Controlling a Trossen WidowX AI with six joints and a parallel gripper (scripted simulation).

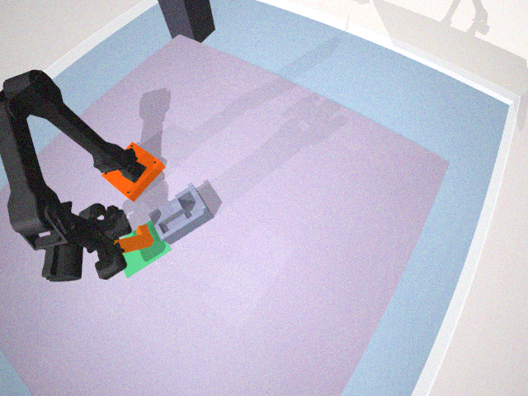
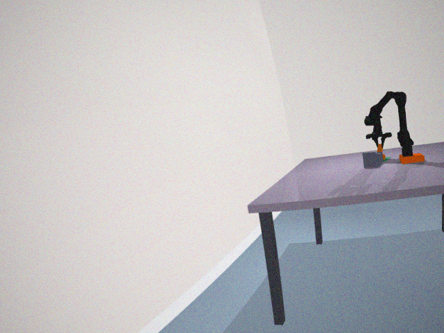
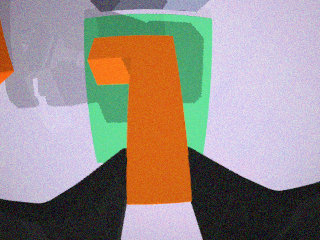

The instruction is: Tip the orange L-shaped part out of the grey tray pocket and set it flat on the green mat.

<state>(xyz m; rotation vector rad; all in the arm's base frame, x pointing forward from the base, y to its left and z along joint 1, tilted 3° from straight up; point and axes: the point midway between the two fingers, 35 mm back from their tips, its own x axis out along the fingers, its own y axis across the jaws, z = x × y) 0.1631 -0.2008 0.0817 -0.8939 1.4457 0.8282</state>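
The gripper point(image 1: 119, 243) point(image 2: 379, 146) point(image 3: 157, 150) is shut on the straight end of the orange L-shaped part point(image 1: 136, 244) point(image 2: 381, 148) point(image 3: 155, 100). The part is out of the tray and tilted, its L-shaped end lower and over the green mat point(image 1: 139, 265) point(image 2: 386, 158) point(image 3: 207, 75). Whether that lower end touches the mat cannot be told. The grey tray point(image 1: 191, 226) point(image 2: 372, 160) point(image 3: 135, 4) stands beside the mat, and its pocket shows empty in the top view. In the wrist view, the part's foot points left and its shadow falls on the mat.
The arm's orange base point(image 1: 148, 165) point(image 2: 412, 158) point(image 3: 4, 60) stands on the purple table point(image 1: 298, 256) point(image 2: 322, 179), near the tray and mat. The tray's shadow adjoins its far side in the top view. Arm shadows cross the table.
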